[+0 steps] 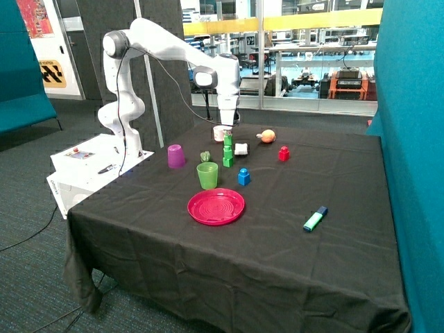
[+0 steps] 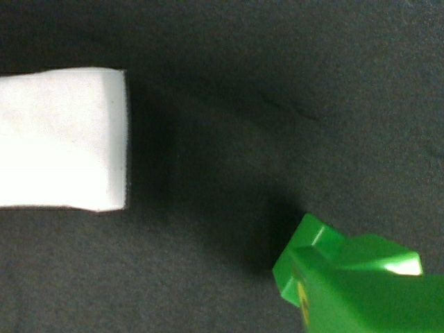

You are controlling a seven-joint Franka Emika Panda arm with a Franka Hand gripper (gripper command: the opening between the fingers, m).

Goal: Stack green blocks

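Note:
The top green block is held in my gripper, over the rest of the stack on the black tablecloth, between the green cup and a white object. I cannot tell for sure how many blocks are in the stack. My gripper (image 1: 227,132) hangs straight over the stack, closed on its top block. In the wrist view a bright green block (image 2: 350,281) fills one corner, close to the camera, with the white object (image 2: 62,137) beside it on the dark cloth.
Around the stack are a translucent green cup (image 1: 207,175), a small dark green object (image 1: 205,157), a purple cup (image 1: 176,156), a blue block (image 1: 243,177), a red block (image 1: 284,154), the white object (image 1: 241,148), an orange fruit (image 1: 267,136), a red plate (image 1: 216,207) and a marker (image 1: 315,219).

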